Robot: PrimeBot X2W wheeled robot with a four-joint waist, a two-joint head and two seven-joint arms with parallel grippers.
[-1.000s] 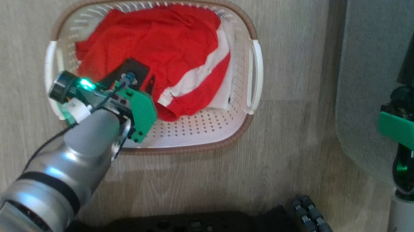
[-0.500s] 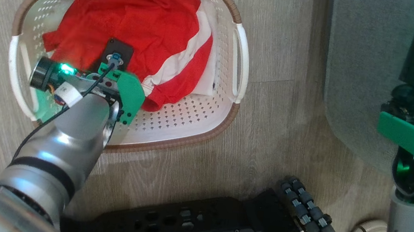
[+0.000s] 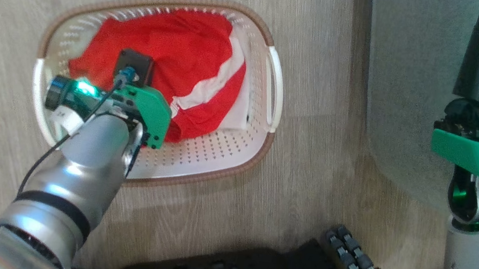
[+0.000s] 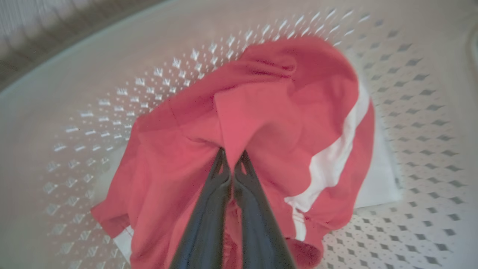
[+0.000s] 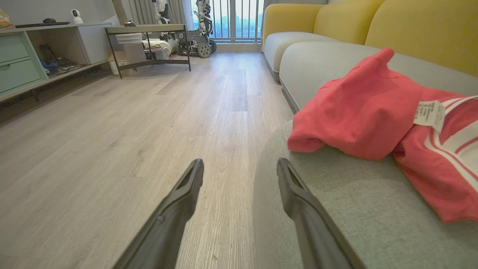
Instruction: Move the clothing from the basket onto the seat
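One fold of the red clothing [image 4: 261,112] is pinched between the pressed-together fingers [image 4: 209,209] of my left end effector [image 4: 232,158], bottom centre of the left wrist frame; the rest of it lies heaped in the basket [image 3: 218,155], centre left of the head frame, on the floor [image 3: 307,186]. The seat [image 3: 397,81] takes the upper right corner. My right end effector [image 5: 239,168] is spread and holds nothing, low in the right wrist frame before the seat's edge; a second red garment [image 5: 358,108] with a white label [image 5: 429,112] lies on the seat at right
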